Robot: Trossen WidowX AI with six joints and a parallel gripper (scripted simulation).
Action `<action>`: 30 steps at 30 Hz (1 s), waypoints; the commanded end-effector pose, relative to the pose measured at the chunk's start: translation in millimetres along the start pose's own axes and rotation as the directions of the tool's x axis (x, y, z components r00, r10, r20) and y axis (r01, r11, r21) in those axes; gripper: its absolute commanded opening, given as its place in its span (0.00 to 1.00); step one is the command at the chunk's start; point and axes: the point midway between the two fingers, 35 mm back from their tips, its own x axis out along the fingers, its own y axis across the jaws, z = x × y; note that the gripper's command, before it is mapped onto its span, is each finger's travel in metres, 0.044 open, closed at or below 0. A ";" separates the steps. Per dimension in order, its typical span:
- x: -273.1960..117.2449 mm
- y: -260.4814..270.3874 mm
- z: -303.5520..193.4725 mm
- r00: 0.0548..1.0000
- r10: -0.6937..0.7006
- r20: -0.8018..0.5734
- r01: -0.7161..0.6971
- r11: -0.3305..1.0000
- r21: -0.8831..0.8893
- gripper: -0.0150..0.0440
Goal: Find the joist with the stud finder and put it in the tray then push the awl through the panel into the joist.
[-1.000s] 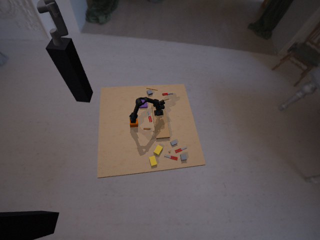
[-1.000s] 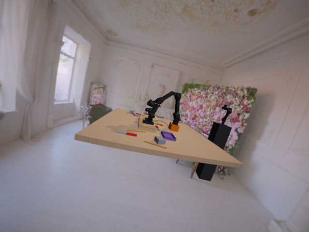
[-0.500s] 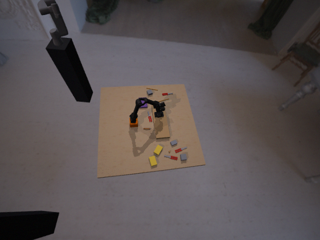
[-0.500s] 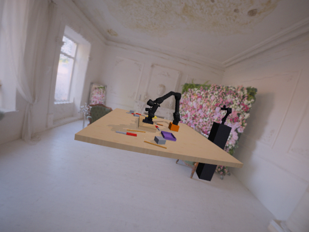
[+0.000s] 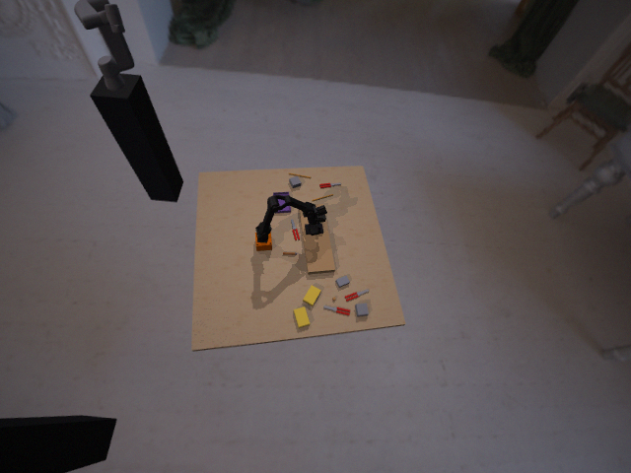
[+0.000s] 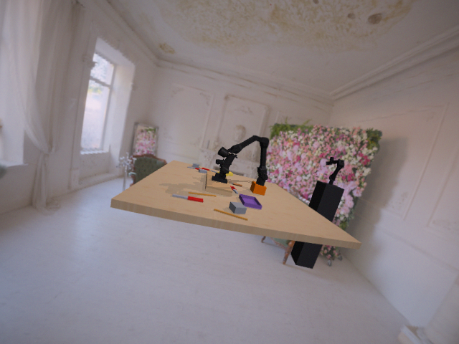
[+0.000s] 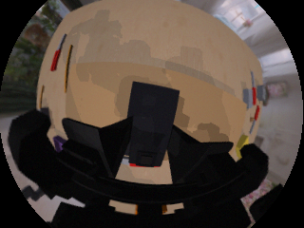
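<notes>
My gripper (image 5: 315, 224) (image 6: 221, 175) (image 7: 151, 121) is shut on the black stud finder (image 5: 309, 232) (image 6: 219, 179) (image 7: 153, 116). The stud finder is flat and low over the wooden floor panel (image 5: 320, 262) (image 6: 219, 188) (image 7: 95, 85), toward its end nearer the tray; whether it touches is not clear. No lit indicator can be made out on it. The purple tray (image 5: 284, 194) (image 6: 252, 206) (image 7: 59, 143) lies beside the panel. A small brown-handled tool (image 5: 289, 253) (image 6: 236, 184), apparently the awl, lies between the arm's base and the panel. The joist is hidden.
A red-handled tool (image 5: 295, 234) (image 6: 232, 188) lies between base and panel. Beyond the tray end are a grey block (image 5: 295, 181) (image 6: 237, 208), two thin sticks and a red-handled tool (image 5: 326, 185) (image 6: 194, 198). Past the other end are yellow blocks (image 5: 312, 296), grey blocks (image 5: 362, 309) and red-handled tools.
</notes>
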 end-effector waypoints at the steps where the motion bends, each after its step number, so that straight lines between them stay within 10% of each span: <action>1: 0.6 -10.7 -0.7 1.000 -0.008 -0.001 0.008 1.000 -0.001 0.25; 30: 0.1 -64.6 -0.6 1.000 -0.013 -0.001 0.013 1.000 -0.002 0.25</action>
